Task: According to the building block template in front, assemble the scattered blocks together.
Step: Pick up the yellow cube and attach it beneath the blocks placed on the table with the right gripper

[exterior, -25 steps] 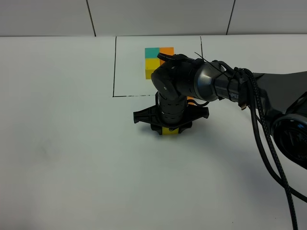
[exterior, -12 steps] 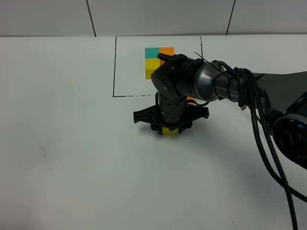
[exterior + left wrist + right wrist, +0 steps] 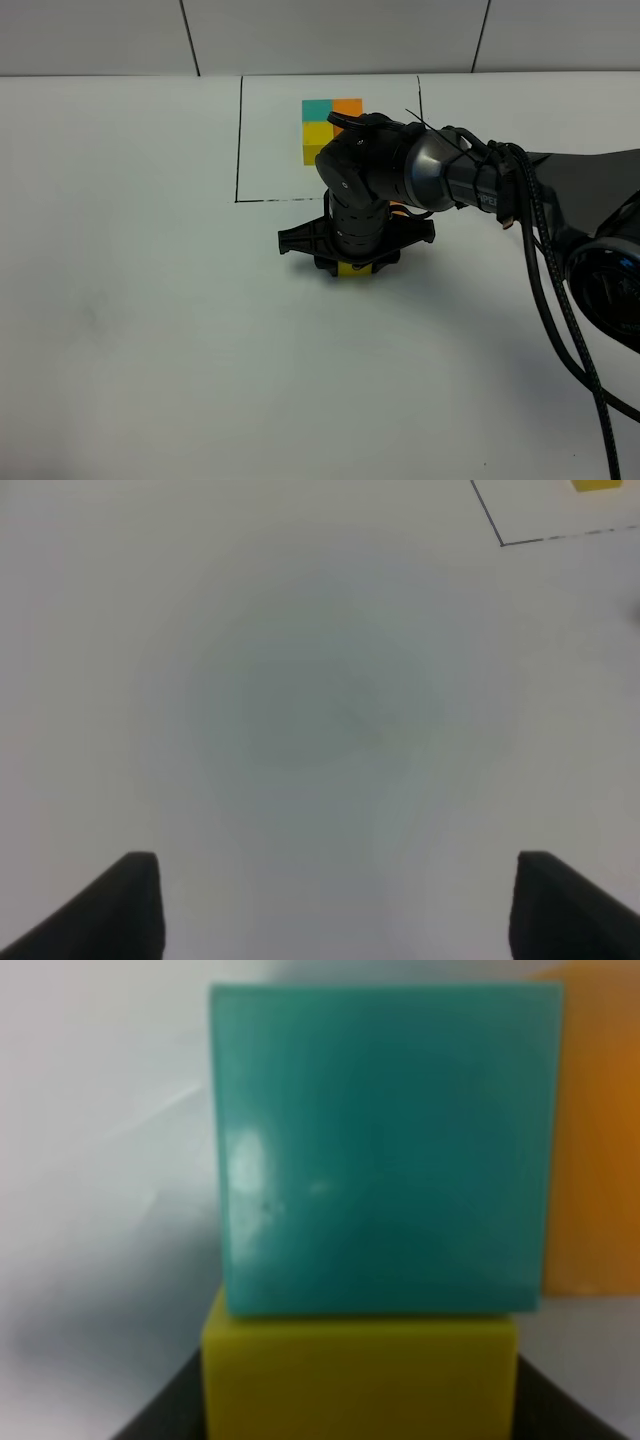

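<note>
your right arm reached in from the right edge, wrist bent straight down at frame centre, right gripper [image 3: 352, 268] with jaws grasping the yellow cube [image 3: 352, 270] on the tabletop [image 3: 150, 330]. the teal cube [image 3: 385, 1150] touched it, the orange cube [image 3: 595, 1140] beside. the template [image 3: 327, 125] sat upper centre. your left gripper [image 3: 335, 905] hung with jaws released.

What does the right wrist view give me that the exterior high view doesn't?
Right wrist only: the teal cube seen up close, touching the yellow cube, with the orange cube beside the teal. Exterior high only: the framed template, the table and the right gripper from outside, which hides the teal cube. Both show the yellow cube at that gripper.
</note>
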You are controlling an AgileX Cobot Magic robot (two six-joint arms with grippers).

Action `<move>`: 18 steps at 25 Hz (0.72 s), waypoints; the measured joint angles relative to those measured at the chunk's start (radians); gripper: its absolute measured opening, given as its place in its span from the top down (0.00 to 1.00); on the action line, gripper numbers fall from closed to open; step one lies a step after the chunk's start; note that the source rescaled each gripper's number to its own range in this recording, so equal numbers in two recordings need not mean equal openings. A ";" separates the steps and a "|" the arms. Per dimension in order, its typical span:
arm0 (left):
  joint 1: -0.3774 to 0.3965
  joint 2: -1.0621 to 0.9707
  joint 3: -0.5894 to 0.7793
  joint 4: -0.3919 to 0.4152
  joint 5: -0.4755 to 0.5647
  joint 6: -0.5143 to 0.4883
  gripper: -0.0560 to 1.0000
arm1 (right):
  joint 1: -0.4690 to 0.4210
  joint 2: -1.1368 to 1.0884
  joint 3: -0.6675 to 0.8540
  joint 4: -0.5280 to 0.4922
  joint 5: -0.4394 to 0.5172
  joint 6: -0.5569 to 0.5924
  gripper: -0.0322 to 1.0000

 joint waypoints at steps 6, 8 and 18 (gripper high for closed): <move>0.000 0.000 0.000 0.000 0.000 0.000 0.36 | 0.000 0.001 0.000 0.002 -0.002 0.007 0.95; 0.000 0.000 0.000 0.000 0.000 0.000 0.36 | 0.000 0.001 0.000 0.007 -0.003 0.007 0.95; 0.000 0.000 0.000 0.000 0.000 -0.003 0.36 | -0.008 0.001 0.000 0.038 -0.007 0.007 0.95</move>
